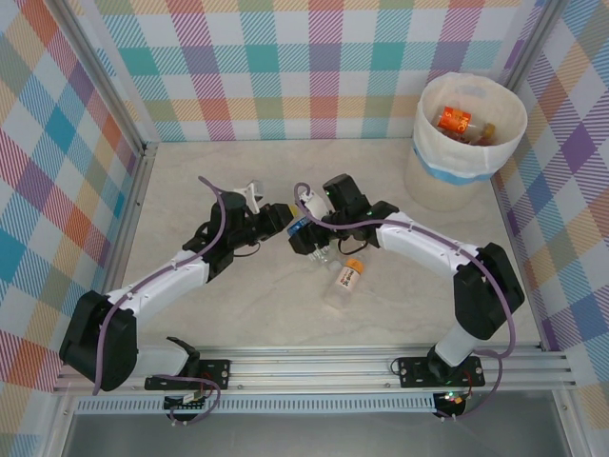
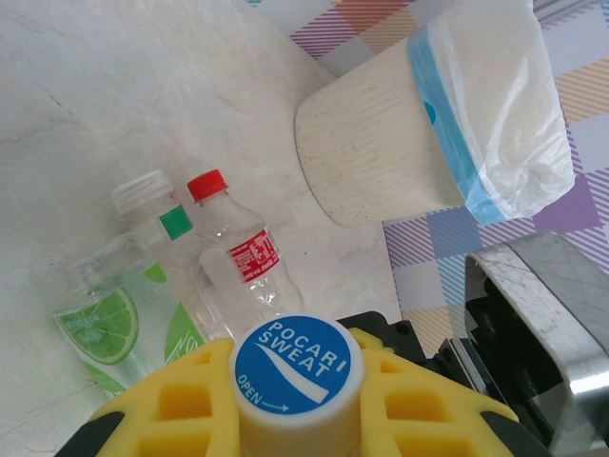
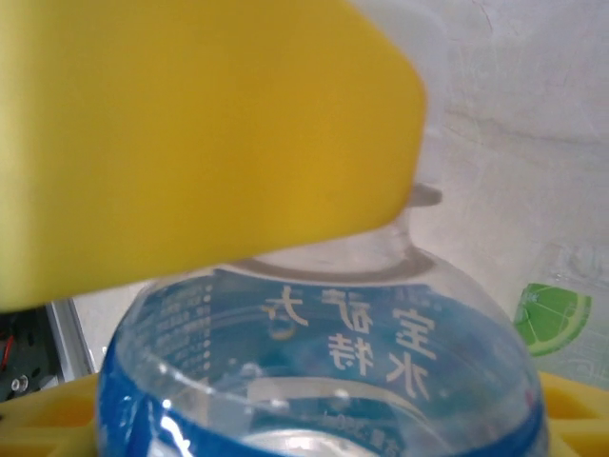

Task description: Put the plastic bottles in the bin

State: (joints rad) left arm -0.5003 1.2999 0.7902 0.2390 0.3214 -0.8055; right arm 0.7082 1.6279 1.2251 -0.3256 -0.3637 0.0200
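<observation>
The left arm point(image 1: 157, 286) is stretching forward and rightward from its base, the right arm point(image 1: 428, 249) is bending forward and leftward from its own, and their wrists are facing each other tip to tip. The left gripper point(image 2: 297, 395) is clamping its yellow fingers point(image 2: 181, 405) round the cap end of a bottle point(image 3: 324, 362). The right gripper point(image 3: 304, 314) is closing its jaws around the same bottle's body, one from above and one from below.

A clear blue-labelled plastic bottle point(image 1: 303, 231) sits raised mid-table. An orange-capped clear bottle point(image 1: 344, 278) lies near it. The round cream-white bin point(image 1: 433, 186) holds perhaps two more.
</observation>
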